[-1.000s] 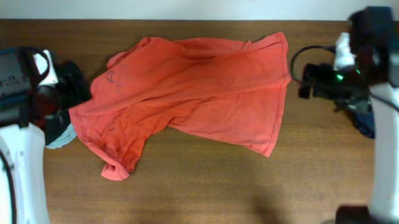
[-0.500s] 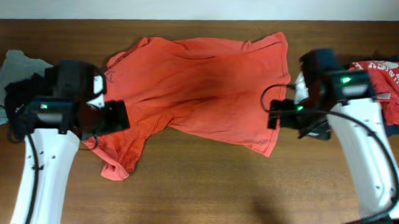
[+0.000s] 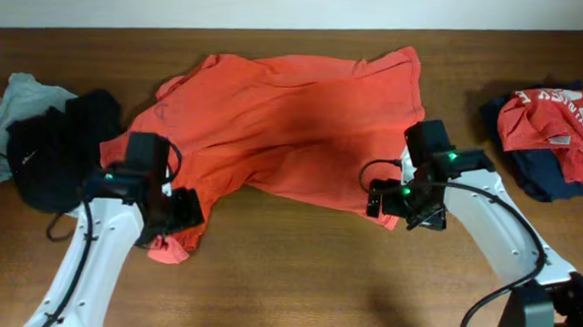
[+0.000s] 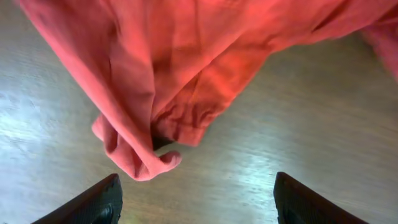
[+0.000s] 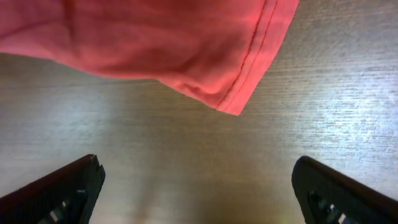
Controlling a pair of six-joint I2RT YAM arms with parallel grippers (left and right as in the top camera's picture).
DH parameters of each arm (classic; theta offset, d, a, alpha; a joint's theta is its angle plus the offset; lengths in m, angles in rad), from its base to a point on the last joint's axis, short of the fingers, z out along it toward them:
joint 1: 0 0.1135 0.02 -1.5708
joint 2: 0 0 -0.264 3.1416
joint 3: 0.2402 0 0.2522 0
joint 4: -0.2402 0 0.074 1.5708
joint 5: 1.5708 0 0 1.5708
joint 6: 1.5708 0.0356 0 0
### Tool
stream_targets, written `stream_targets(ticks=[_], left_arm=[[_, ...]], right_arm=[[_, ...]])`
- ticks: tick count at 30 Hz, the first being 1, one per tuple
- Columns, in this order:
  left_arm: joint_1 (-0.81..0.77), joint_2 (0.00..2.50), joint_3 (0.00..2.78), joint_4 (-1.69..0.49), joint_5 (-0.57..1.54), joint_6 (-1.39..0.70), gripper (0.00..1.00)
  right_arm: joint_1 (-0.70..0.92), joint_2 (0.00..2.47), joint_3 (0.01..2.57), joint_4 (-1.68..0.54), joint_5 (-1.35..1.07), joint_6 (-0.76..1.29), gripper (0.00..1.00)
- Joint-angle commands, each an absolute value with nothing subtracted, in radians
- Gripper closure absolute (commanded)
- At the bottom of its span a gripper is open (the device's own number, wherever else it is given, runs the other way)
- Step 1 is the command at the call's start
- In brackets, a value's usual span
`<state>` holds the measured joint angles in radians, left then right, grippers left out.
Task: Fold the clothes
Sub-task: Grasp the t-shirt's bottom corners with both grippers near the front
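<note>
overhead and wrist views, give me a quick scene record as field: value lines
main garment: orange-red T-shirt, spread out, wrinkled, unfolded on the table
left gripper: open, above the shirt's bunched lower-left sleeve, holding nothing
right gripper: open, above the shirt's lower-right hem corner, holding nothing
left pile: black garment overlapping pale grey-blue garment
right pile: red garment with white lettering on navy garment
fold progress: none visible
</note>
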<state>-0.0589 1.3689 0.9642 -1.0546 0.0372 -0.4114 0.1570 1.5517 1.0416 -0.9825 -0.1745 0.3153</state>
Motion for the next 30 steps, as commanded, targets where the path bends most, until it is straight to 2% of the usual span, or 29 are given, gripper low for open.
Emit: stream_targets(ticks=[1, 5, 9, 10, 15, 17, 23, 25, 27, 30], left_arm=[[-0.063, 1.369, 0.905, -1.048, 0.03, -0.459, 0.22], [-0.063, 1.369, 0.867, -1.055, 0.039, -0.459, 0.23], [-0.064, 1.369, 0.835, -1.034, 0.035, -0.458, 0.32], [-0.064, 1.369, 0.812, -0.998, 0.034, -0.459, 0.38], [-0.064, 1.369, 0.739, -0.892, 0.034, -0.459, 0.5], [-0.064, 1.369, 0.701, -0.847, 0.034, -0.459, 0.6], [-0.064, 1.369, 0.637, -0.743, 0.033, -0.459, 0.76], [-0.064, 1.369, 0.636, -0.723, 0.033, -0.459, 0.85], [-0.064, 1.369, 0.636, -0.694, 0.026, -0.459, 0.98], [-0.064, 1.369, 0.636, -0.671, -0.006, -0.459, 0.99]], right_arm=[[0.163, 1.584, 1.019, -0.96, -0.142, 0.323, 0.02], [0.164, 1.647, 1.019, -0.926, -0.145, 0.323, 0.04], [0.164, 1.697, 1.019, -0.907, -0.146, 0.323, 0.07], [0.164, 1.717, 1.019, -0.903, -0.147, 0.323, 0.07], [0.164, 1.751, 1.019, -0.884, -0.146, 0.323, 0.08], [0.164, 1.766, 1.019, -0.871, -0.146, 0.323, 0.12], [0.165, 1.79, 1.018, -0.868, -0.146, 0.324, 0.2], [0.165, 1.791, 1.018, -0.862, -0.145, 0.324, 0.24], [0.165, 1.792, 1.018, -0.849, -0.141, 0.326, 0.28], [0.165, 1.792, 1.017, -0.836, -0.099, 0.352, 0.31]])
